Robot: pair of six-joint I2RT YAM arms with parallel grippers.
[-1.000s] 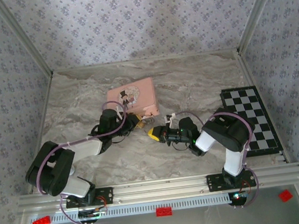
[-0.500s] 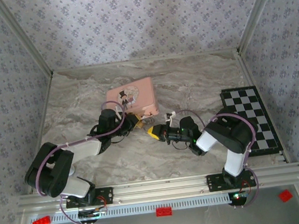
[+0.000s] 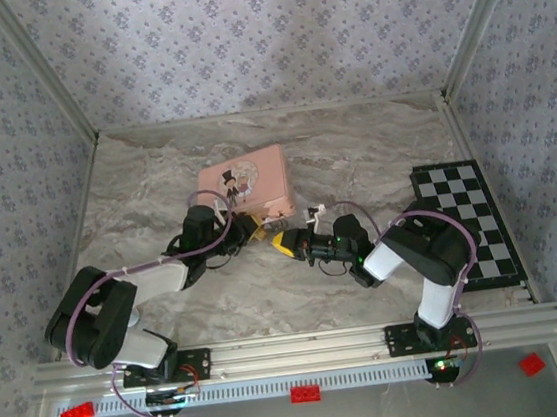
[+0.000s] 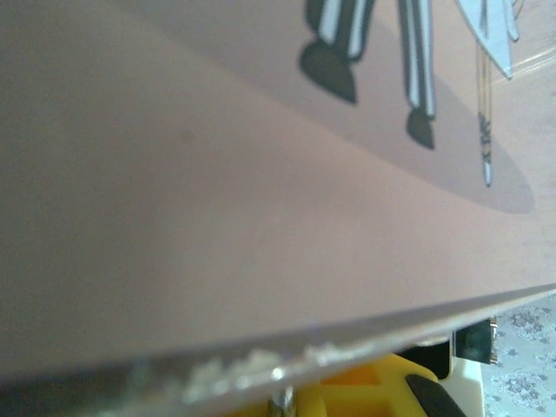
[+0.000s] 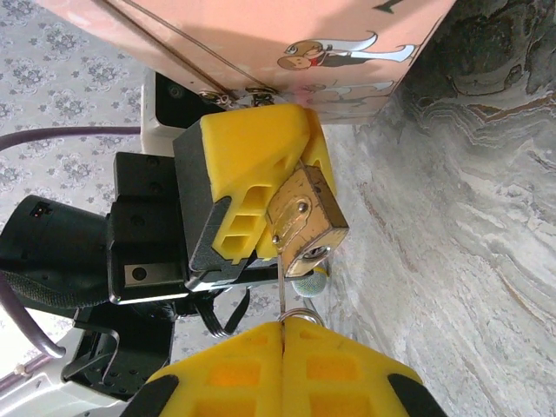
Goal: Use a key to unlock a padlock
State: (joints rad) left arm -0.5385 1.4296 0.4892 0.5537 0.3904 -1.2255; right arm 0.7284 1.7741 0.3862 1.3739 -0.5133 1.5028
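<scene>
The small brass padlock is clamped in my left gripper, whose yellow fingers are shut on it just in front of the pink tin. Its keyhole end faces my right gripper, which is shut on the thin grey key. The key's blade points up and its tip meets the padlock's lower left edge, beside the keyhole. In the top view the right gripper sits just right of the padlock. In the left wrist view the tin's lid hides all but a bit of the yellow fingers.
The pink tin with a cartoon couple lies right behind both grippers, its corner over the left fingers. A checkerboard mat lies at the right edge. A small teal speckled round thing stands on the table by the left arm. Patterned walls enclose the marble table.
My right gripper has crept slightly up and left toward the padlock with the key. The left gripper and padlock have barely moved.
</scene>
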